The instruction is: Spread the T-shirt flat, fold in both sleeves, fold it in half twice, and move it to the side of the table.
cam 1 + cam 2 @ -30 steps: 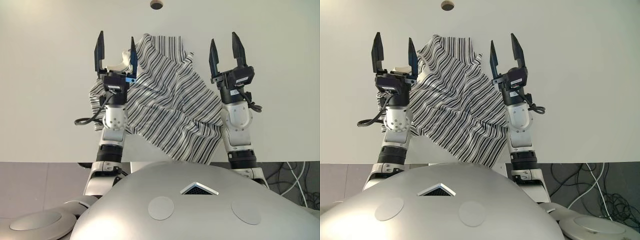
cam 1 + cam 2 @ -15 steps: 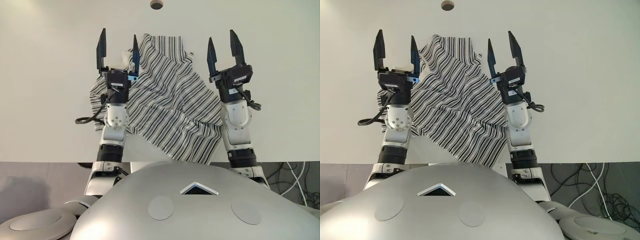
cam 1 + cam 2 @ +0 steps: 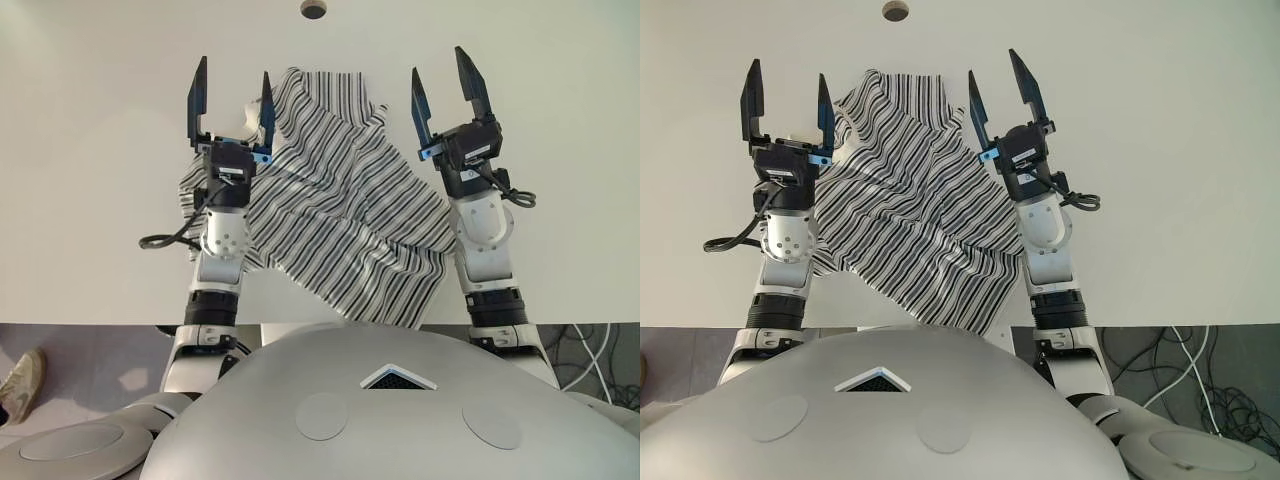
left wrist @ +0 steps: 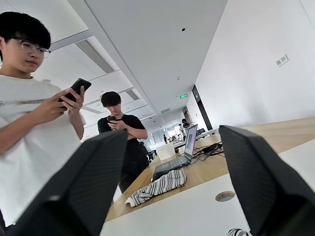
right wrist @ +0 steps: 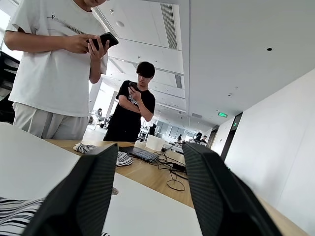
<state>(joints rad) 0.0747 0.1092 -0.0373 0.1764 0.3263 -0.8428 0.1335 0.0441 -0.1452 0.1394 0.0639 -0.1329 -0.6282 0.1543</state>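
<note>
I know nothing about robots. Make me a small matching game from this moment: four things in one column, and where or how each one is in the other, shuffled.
Things:
1. T-shirt
2. left gripper
3. right gripper
4. round disc

Descriptions:
A. open, at the T-shirt's right side
B. set in the table near its far edge, beyond the T-shirt
C. black-and-white striped, lying rumpled
D. open, at the T-shirt's left side

Pairs: 1-C, 2-D, 3-A, 4-B
</note>
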